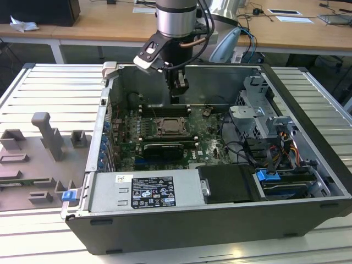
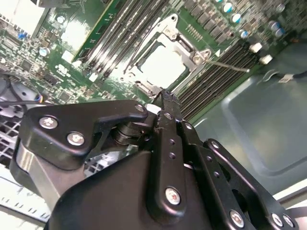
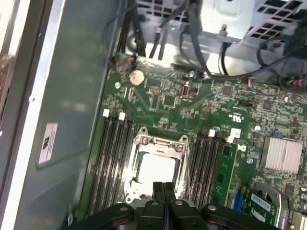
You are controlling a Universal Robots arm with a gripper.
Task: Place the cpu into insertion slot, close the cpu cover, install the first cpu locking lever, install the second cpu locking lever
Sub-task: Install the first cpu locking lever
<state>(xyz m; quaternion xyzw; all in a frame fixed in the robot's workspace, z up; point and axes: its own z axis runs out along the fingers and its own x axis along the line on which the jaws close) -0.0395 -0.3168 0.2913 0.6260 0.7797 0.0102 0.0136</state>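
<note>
Motherboard (image 3: 192, 105) open around closed tool (image 3: 163, 186) above cpu cover (image 3: 160, 142)

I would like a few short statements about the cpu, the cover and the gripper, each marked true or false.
1. The gripper holds the cpu. False: it is shut on nothing, and the cpu lies under the cover.
2. The cover lies flat around the cpu. True.
3. Memory slots run along both sides of the cover. True.
4. The case is closed. False: its side is open.
</note>
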